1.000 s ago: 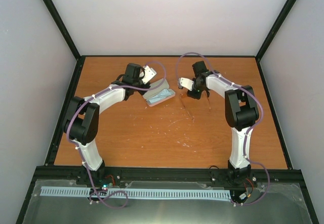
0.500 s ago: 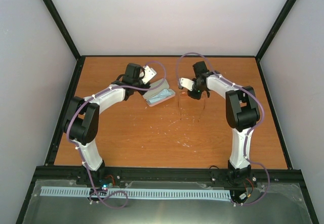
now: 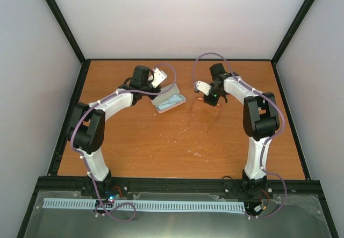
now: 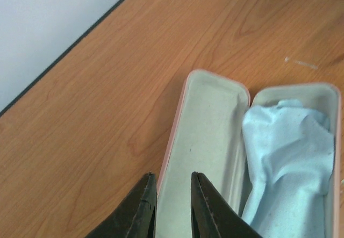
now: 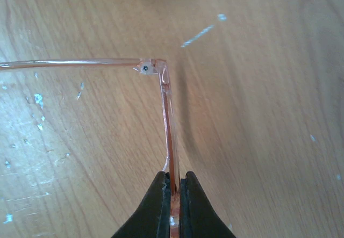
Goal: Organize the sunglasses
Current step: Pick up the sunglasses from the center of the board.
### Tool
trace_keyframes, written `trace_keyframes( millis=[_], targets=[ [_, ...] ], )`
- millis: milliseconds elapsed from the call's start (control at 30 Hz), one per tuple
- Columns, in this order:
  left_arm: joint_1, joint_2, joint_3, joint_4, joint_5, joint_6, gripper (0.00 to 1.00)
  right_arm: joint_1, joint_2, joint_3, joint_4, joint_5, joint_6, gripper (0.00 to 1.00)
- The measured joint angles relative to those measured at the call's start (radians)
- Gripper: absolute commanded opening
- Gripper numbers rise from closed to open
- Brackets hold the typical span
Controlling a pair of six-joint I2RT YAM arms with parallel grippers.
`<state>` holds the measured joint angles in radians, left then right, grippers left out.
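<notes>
The pink case (image 4: 176,125) lies open with its grey inside up, and the light-blue cloth (image 4: 287,157) fills its right half. My left gripper (image 4: 173,203) straddles the rim of the case's left half, one finger outside and one inside, nearly closed on it. In the top view the case (image 3: 181,100) sits just right of my left gripper (image 3: 157,94). My right gripper (image 5: 174,187) is shut on the front frame of the reddish translucent sunglasses (image 5: 166,114), held just above the wood. One arm runs left from the hinge. In the top view the sunglasses (image 3: 190,112) hang faintly below my right gripper (image 3: 207,99).
The orange wooden table (image 3: 134,141) has white scuff marks near its middle. A black frame edges the table, with grey walls behind and at the sides. The table's back edge (image 4: 70,44) shows in the left wrist view, beyond the case.
My right gripper has moved a little right and back with the sunglasses, whose arms have swung to trail toward the near side. My left gripper and the case have stayed put.
</notes>
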<state>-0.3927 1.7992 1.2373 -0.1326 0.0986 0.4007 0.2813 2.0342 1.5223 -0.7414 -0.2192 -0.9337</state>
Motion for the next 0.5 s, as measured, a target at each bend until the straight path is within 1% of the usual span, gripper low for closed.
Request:
trace_keyframes(
  millis=[100, 267, 500],
  targets=[
    [0.0, 0.0, 0.031, -0.003, 0.028, -0.008, 0.21, -0.028, -0.017, 0.028, -0.035, -0.044, 0.069, 0.03],
    [-0.019, 0.0, 0.105, -0.003, 0.062, -0.021, 0.21, -0.061, -0.092, 0.024, -0.053, -0.14, 0.182, 0.03],
    [-0.084, 0.01, 0.182, 0.004, 0.111, -0.037, 0.2, -0.068, -0.17, -0.074, -0.025, -0.325, 0.339, 0.03]
  ],
)
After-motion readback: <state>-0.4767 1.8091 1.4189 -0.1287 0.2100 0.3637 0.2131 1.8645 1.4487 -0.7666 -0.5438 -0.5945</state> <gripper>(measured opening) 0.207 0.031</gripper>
